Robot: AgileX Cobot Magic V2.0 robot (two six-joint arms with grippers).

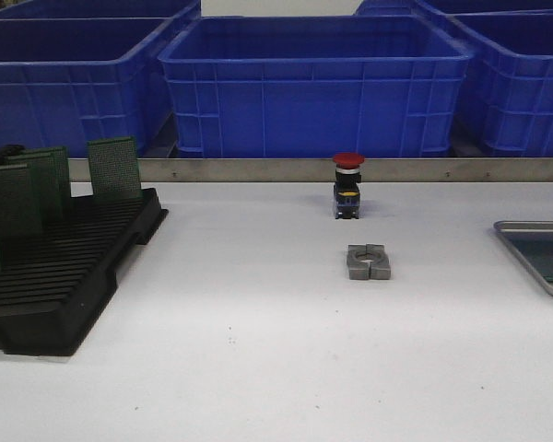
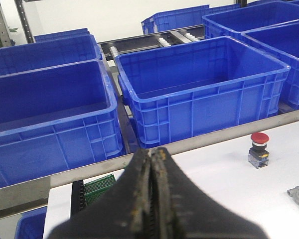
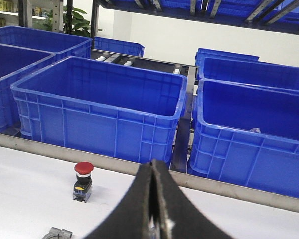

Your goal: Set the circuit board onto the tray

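**A:** The white counter (image 1: 258, 350) is seen from the front. At its left edge a black slotted plastic rack (image 1: 64, 276) is laid out, and several green perforated circuit boards (image 1: 113, 168) are stood upright in its slots.

**B:** And the flat silver-grey metal tray with the raised rim (image 1: 535, 227)?

**A:** It is found at the far right edge of the counter, partly cut off by the frame, well apart from the rack. Something dark green is seen lying flat inside it, though what it is cannot be made out.

**B:** Between the two?

**A:** A red-capped push button on a black and silver body (image 1: 347, 184) is stood upright near the metal rail at the back. Just in front of it, a small grey metal clamp block (image 1: 368, 261) is laid flat.

**B:** The end effectors?

**A:** Neither is caught by the front camera. In the left wrist view the left end effector (image 2: 153, 199) is shown with its dark fingers pressed together, nothing held between them. The right end effector (image 3: 152, 199) is likewise closed and empty in its own view.

**B:** Behind all that?

**A:** Large blue plastic bins (image 1: 313, 83) are lined up beyond the rail.
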